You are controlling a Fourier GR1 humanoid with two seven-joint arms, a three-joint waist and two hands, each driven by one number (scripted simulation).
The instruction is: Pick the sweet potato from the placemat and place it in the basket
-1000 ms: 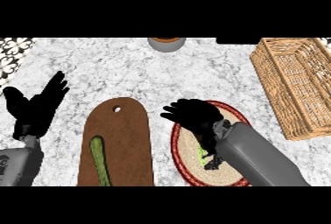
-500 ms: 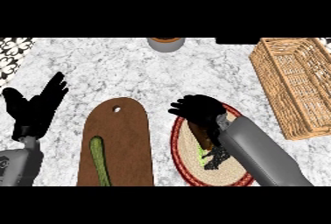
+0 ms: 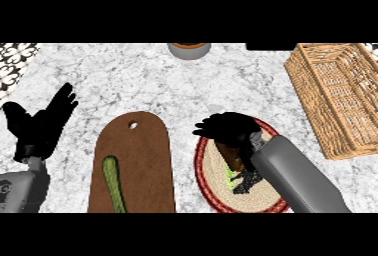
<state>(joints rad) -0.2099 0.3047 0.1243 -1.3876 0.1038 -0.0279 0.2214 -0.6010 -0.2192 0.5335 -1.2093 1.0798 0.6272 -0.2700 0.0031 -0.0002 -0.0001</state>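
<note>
Right hand: the black right hand (image 3: 225, 127) hangs low over the far part of the round woven placemat with a red rim (image 3: 209, 186). Whether it has closed on anything I cannot tell.
Sweet potato: the brown oblong sweet potato (image 3: 233, 154) lies on the placemat just under and behind the right hand, partly hidden by its wrist.
Left hand: the black left hand (image 3: 40, 125) rests open, fingers up, well to the left of the right hand.
Step in hand: taking hold of the sweet potato, by my reading.
Doing it well: wrap it across its middle, lift straight up off the placemat, then carry it right and forward.
Basket: the rectangular tan wicker basket (image 3: 314, 100) stands to the right of the right hand and apart from it.
Writing: no brand, label or lettering can be read anywhere.
</note>
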